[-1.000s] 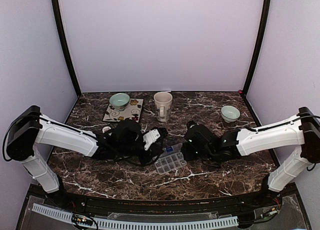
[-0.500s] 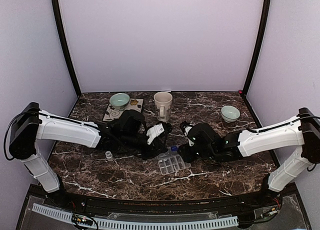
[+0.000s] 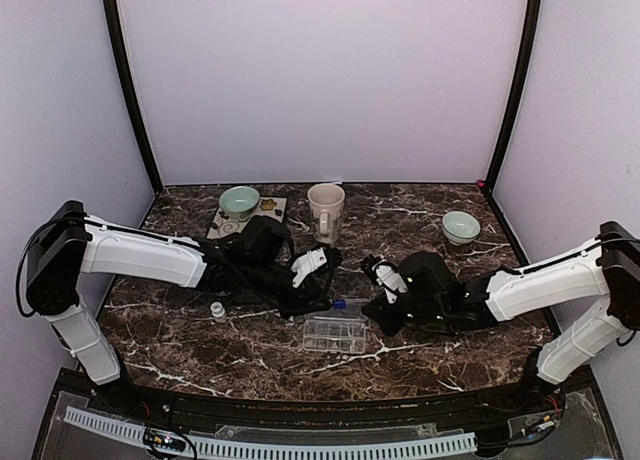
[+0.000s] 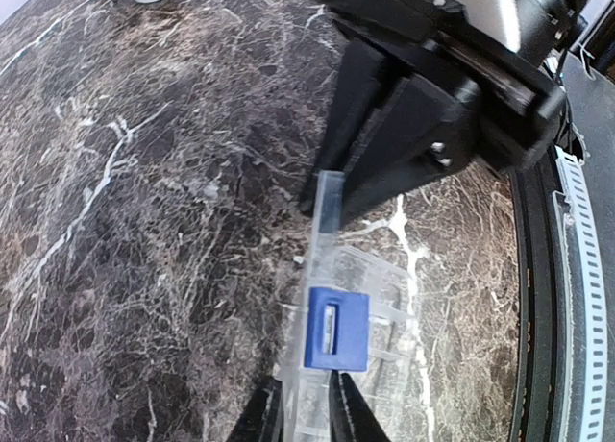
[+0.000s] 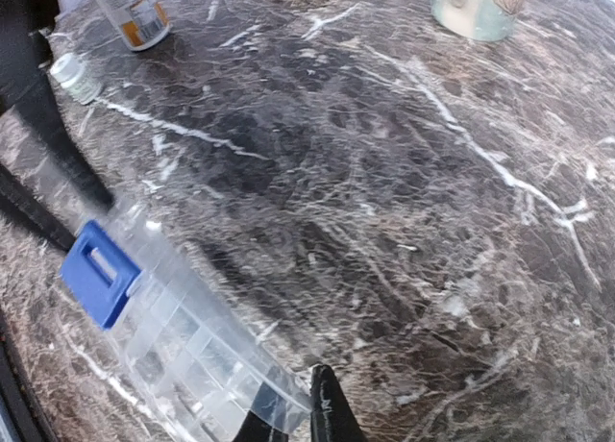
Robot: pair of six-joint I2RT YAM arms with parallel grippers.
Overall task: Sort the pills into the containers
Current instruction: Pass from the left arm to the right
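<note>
The pill organizer [image 3: 335, 335] lies near the middle of the marble table [image 3: 200, 365], toward its near edge, caught between the two arms. The right gripper [image 5: 288, 421] has its jaws pressed onto a clear corner at the tray's right end. I judge this pins the tray so it cannot slide. The left gripper [image 4: 303, 411] reaches in from the far left with a finger on either side of the plastic edge, right beside the blue latch [image 4: 336, 329]. The gap is narrow, but whether the fingers squeeze the plastic I cannot tell. That spot would suit working the latch to free the lid (my reading, not something shown).

By count there is one organizer with one latch, and no loose pills that I can make out. Farther out stand one small vial [image 3: 217, 311] to the left and one cream mug [image 3: 325, 211] at the far middle. There are two pale green bowls: the left bowl [image 3: 239, 199] beside one patterned mat [image 3: 268, 218], and the right bowl [image 3: 460, 225]. The right wrist view also shows one labelled bottle [image 5: 135, 12].
</note>
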